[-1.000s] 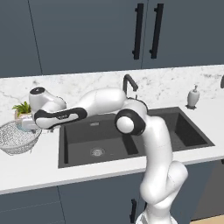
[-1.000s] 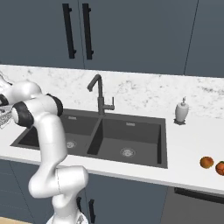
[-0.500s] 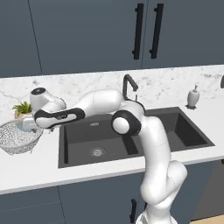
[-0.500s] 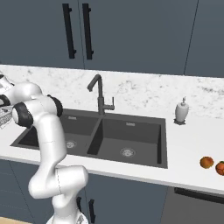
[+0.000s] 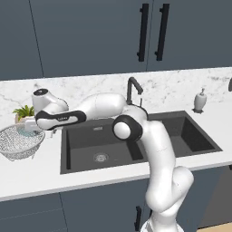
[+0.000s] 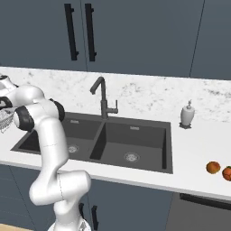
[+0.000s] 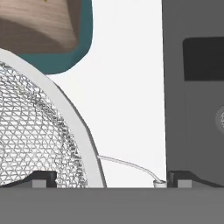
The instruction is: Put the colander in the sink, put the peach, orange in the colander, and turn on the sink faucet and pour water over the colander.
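The white wire-mesh colander (image 5: pixel 19 141) stands on the counter left of the dark double-basin sink (image 5: pixel 136 141). My gripper (image 5: pixel 30 128) hangs open over its right rim, beside the sink's left edge. In the hand view the colander's rim (image 7: pixel 74 127) and thin side handle (image 7: pixel 127 164) run between my spread fingertips (image 7: pixel 43 177), my gripper (image 7: pixel 111 180) straddling the rim without clamping it. The black sink faucet (image 5: pixel 133 89) stands behind the sink, no water running. The orange (image 6: pixel 213 167) and the redder peach (image 6: pixel 227 173) lie on the counter far right of the sink.
A teal plant pot (image 7: pixel 83 48) stands just behind the colander, close to my hand. A white soap dispenser (image 5: pixel 199 100) sits behind the sink's right corner. Dark cabinets hang above the marble backsplash. The sink's left basin (image 7: pixel 192 109) lies right beside my gripper.
My arm has shifted a little right and up at the colander's rim. The jaws have stayed open. The colander and the fruits have not moved.
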